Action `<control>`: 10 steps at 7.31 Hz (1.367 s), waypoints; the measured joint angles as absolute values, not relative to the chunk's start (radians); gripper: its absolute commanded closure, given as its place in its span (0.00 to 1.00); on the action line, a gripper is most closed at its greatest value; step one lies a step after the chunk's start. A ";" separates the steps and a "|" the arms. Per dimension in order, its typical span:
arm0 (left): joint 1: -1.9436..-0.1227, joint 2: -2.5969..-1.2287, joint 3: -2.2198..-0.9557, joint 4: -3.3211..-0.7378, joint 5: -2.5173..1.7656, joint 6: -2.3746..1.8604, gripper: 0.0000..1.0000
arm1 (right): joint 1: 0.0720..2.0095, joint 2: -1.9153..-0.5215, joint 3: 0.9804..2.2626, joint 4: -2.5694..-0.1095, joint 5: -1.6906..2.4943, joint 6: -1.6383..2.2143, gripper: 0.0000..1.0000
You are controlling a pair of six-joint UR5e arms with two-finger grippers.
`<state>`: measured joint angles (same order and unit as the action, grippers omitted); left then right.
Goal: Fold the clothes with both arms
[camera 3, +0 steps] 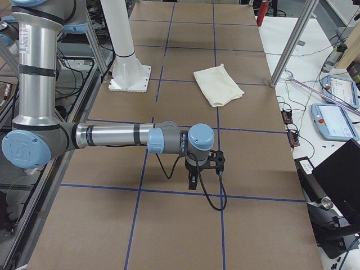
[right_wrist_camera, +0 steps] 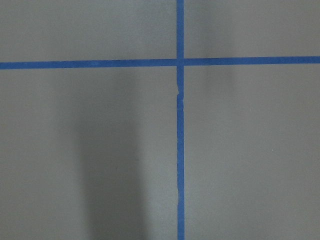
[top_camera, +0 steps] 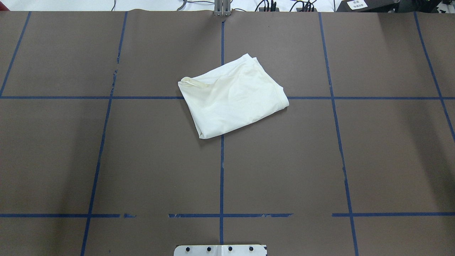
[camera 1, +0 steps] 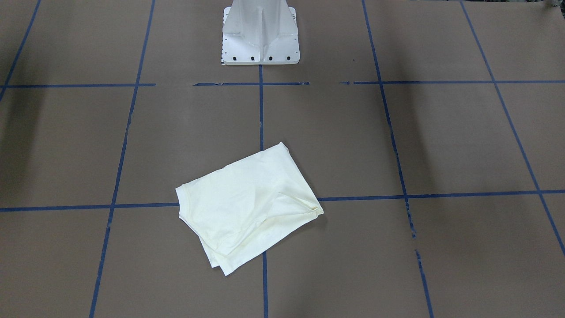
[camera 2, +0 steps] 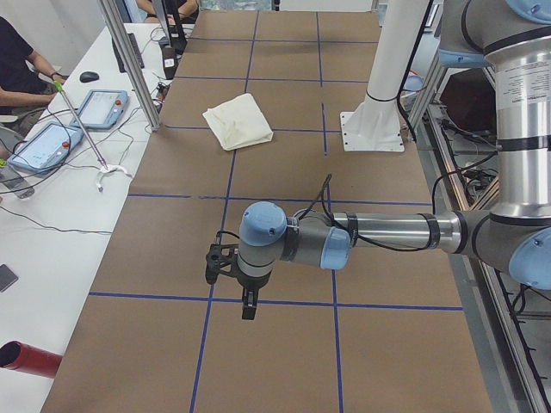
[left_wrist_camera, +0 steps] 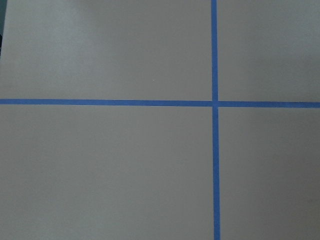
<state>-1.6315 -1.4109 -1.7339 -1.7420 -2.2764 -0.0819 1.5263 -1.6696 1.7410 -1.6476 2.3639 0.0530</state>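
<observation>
A pale cream garment [top_camera: 233,97] lies folded into a rough rectangle near the middle of the brown table, tilted across a blue tape crossing; it also shows in the front view [camera 1: 247,207]. My left arm [camera 2: 370,234] reaches out over the table's near end in the left view, its gripper [camera 2: 249,305] pointing down, far from the garment [camera 2: 238,120]. My right arm [camera 3: 112,136] does the same at the other end, gripper [camera 3: 192,183] pointing down, far from the garment [camera 3: 218,83]. I cannot tell whether either gripper is open or shut. Both wrist views show only bare table.
The white pedestal base [camera 1: 260,39] stands at the robot's side of the table. Blue tape lines [top_camera: 221,170] grid the brown surface. A side bench holds teach pendants [camera 2: 102,108], cables and a red cylinder [camera 2: 26,358]. A person [camera 2: 21,64] sits there.
</observation>
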 measured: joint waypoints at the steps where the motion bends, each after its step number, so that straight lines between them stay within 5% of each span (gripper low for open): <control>1: -1.631 -1.409 -1.733 -1.741 -2.274 -0.079 0.00 | 1.526 -1.669 1.739 -1.648 2.364 0.053 0.00; 10: -1.616 -1.394 -1.758 -1.490 -2.303 0.116 0.00 | 1.523 -1.669 1.735 -1.649 2.368 0.055 0.00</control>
<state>-1.6164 -1.3936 -1.7577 -1.4902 -2.3027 0.1159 1.5233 -1.6690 1.7348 -1.6494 2.3678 0.0550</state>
